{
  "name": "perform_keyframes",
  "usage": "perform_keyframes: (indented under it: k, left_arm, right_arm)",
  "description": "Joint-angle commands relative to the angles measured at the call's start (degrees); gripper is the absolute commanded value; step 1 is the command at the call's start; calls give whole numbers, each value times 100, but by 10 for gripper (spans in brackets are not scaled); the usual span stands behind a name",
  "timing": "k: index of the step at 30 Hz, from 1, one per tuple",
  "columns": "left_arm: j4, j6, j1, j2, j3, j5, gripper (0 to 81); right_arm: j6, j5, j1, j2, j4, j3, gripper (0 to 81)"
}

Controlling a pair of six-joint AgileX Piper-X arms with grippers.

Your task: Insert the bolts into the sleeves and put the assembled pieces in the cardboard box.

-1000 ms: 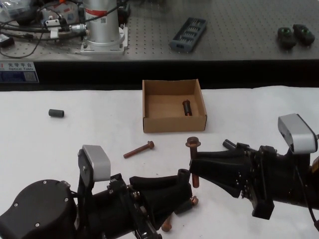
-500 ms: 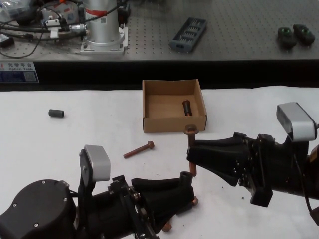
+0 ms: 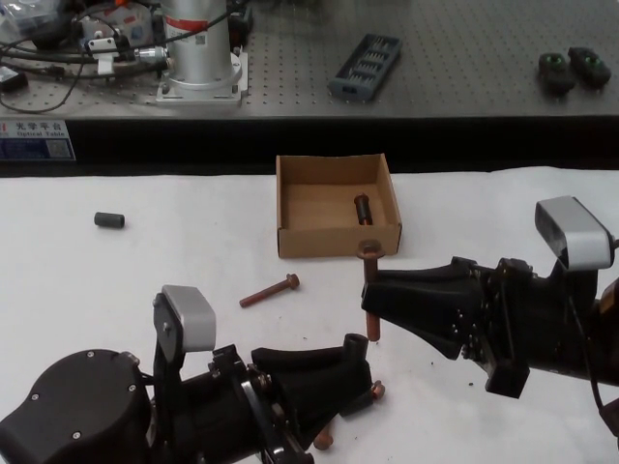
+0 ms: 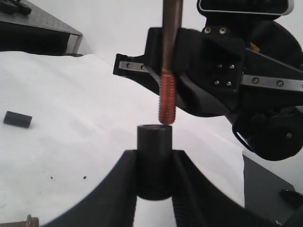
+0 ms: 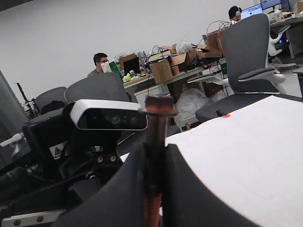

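Left gripper [image 3: 356, 356] jaws clamp black cylindrical sleeve [image 4: 154, 142] upright, lower centre. Right gripper [image 3: 372, 307] jaws pinch copper threaded bolt [image 4: 167, 97], tip at sleeve mouth, maybe touching. Brown cardboard box [image 3: 338, 239] mid-frame. Upper-left label [image 3: 36, 138] illegible.

The white desk [image 3: 77, 309] carries a cardboard box [image 3: 338, 240] just beyond the right fingers [image 3: 401, 295]. A bolt [image 3: 270, 290] and a sleeve [image 3: 109, 220] lie beyond the left fingers [image 3: 319, 372], with a second bolt [image 3: 375, 390] under the left gripper.

Cardboard box [image 3: 338, 239] mid-bench, one assembled piece [image 3: 363, 209] in it. Loose sleeve [image 3: 109, 220] well left of box; loose bolt [image 3: 270, 291] before its left corner. Held bolt [image 3: 371, 280] upright in right gripper [image 3: 372, 311] before box, tip at mouth of held sleeve [image 4: 154, 161] in left gripper [image 3: 356, 362], nearer still.
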State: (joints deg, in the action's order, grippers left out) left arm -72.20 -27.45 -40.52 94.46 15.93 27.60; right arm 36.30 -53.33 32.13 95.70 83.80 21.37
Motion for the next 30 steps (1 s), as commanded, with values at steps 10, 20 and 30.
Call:
perform_keyframes:
  k: [10, 20, 30]
  left_arm:
    - [-40, -89, 0, 19, 8, 12, 94]
    - [-79, -74, -17, 19, 8, 367, 94]
    - [-77, -49, -17, 19, 8, 401, 94]
  right_arm:
    - [357, 354, -5, 11, 127, 44, 29]
    - [357, 348, -5, 11, 127, 44, 29]
    - [501, 256, 70, 11, 127, 15, 29]
